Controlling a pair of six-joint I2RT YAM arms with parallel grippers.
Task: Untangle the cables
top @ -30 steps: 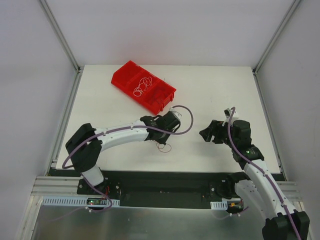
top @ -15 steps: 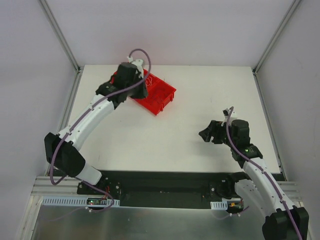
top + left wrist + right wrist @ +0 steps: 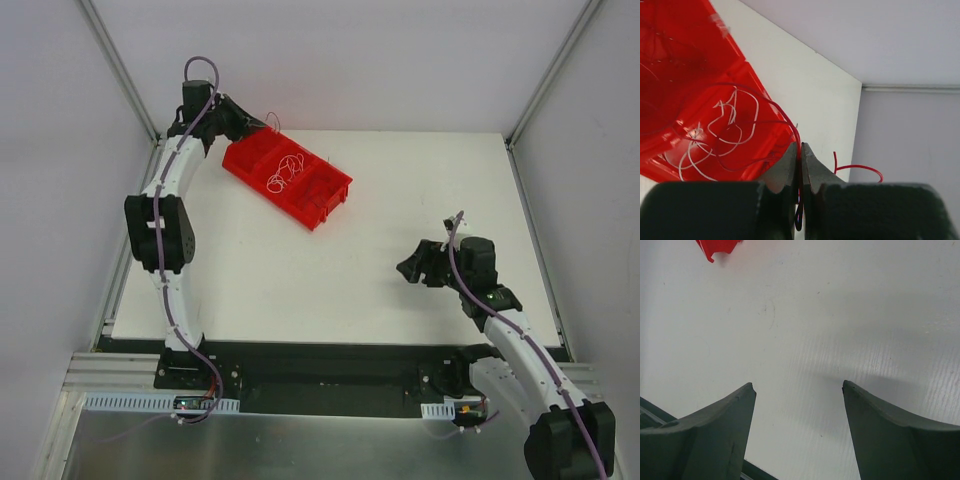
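Top external view tells it best: a second ago the left arm lay stretched low across the middle of the table (image 3: pixel 380 210), over a small curl of red wire near the front. Half a second ago it was over the red bin (image 3: pixel 335 186). Now it has reared up at the far-left corner, with the left gripper (image 3: pixel 258 122) just past the bin's far end. In the left wrist view its fingers (image 3: pixel 786 167) are pressed together on a red cable (image 3: pixel 782 116). The cable arcs from the pinch out over the bin, and its short free end curls away on the other side of the fingers. The whitish cables (image 3: pixel 715 135) lie curled in the compartment below that arc. I cannot tell whether the red one merely crosses them or is caught among them. No red curl shows at the front of the table now, so my guess is that this strand was carried across and is being held up to draw it free of the rest. The right gripper (image 3: pixel 408 268) has barely stirred; it is spread wide and holding nothing, low over the table's right side, well apart from the bin.
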